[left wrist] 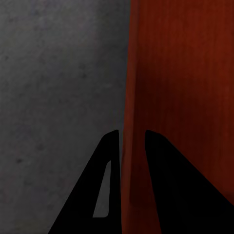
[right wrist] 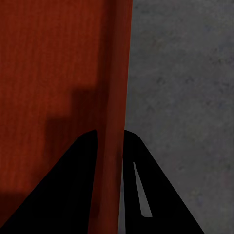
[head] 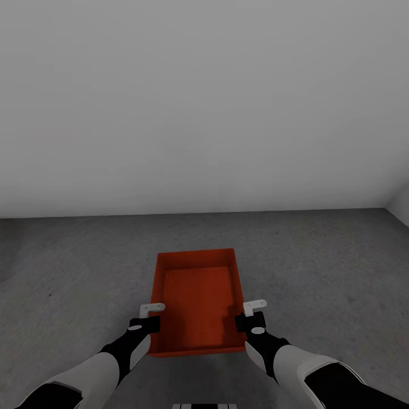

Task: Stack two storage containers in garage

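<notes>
One orange-red storage container sits low in the head view, over the dark grey concrete floor of the garage. My left gripper straddles its left wall, one finger inside and one outside, open around that wall. My right gripper straddles the opposite wall the same way. In the left wrist view the gripper stands open around the container's thin red wall. In the right wrist view the gripper stands open around the container rim.
A plain pale grey wall stands a short way ahead. It meets a side wall in a corner at the far right. Bare concrete spreads on both sides of the container.
</notes>
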### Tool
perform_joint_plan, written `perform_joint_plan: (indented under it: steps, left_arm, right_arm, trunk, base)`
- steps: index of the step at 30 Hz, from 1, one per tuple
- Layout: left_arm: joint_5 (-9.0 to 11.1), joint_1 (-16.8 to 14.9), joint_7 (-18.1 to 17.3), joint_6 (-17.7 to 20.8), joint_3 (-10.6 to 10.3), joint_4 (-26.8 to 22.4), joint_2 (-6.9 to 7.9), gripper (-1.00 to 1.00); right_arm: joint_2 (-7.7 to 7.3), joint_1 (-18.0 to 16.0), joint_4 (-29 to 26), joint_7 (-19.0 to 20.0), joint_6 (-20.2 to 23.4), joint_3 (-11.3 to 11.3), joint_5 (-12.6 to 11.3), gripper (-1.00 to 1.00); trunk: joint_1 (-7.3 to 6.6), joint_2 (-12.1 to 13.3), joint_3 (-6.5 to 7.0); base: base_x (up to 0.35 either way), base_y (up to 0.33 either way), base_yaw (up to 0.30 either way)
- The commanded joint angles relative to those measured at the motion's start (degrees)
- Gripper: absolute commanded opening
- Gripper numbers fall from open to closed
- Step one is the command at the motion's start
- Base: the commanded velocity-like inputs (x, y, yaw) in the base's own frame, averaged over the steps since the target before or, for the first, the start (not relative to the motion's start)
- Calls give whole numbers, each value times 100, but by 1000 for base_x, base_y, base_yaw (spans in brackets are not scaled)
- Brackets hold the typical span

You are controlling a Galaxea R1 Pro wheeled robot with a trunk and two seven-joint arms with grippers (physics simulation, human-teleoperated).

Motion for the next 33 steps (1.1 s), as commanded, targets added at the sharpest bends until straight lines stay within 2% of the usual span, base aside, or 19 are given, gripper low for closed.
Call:
perform_joint_plan:
  steps: [1,28,29,30,33]
  left_arm:
    - [-52,-3,48,1,85,-221,-3,-100]
    - [-52,-3,40,1,82,-231,-9,-100]
    - [-52,-3,40,1,82,-231,-8,100]
    - [-50,-4,39,9,83,-220,-6,100]
    - [-45,-3,39,19,84,-204,-10,100]
  right_arm:
    - [78,-2,28,-18,-18,-69,-112,-100]
    - [78,-2,27,-27,-22,-69,-112,-100]
    - [78,-2,27,-27,-20,-70,-112,-100]
    - [78,-2,30,-29,-16,-68,-112,100]
    - [78,-2,35,-29,-10,-67,-112,100]
  trunk:
    - [-1,-2,-4]
    - [-1,-2,-4]
    - [-1,-2,-4]
    - [-1,-2,-4]
    - [-1,-2,-4]
  base:
    - [0,0,0]
    - [0,0,0]
    - [0,0,0]
    - [0,0,0]
    - [0,0,0]
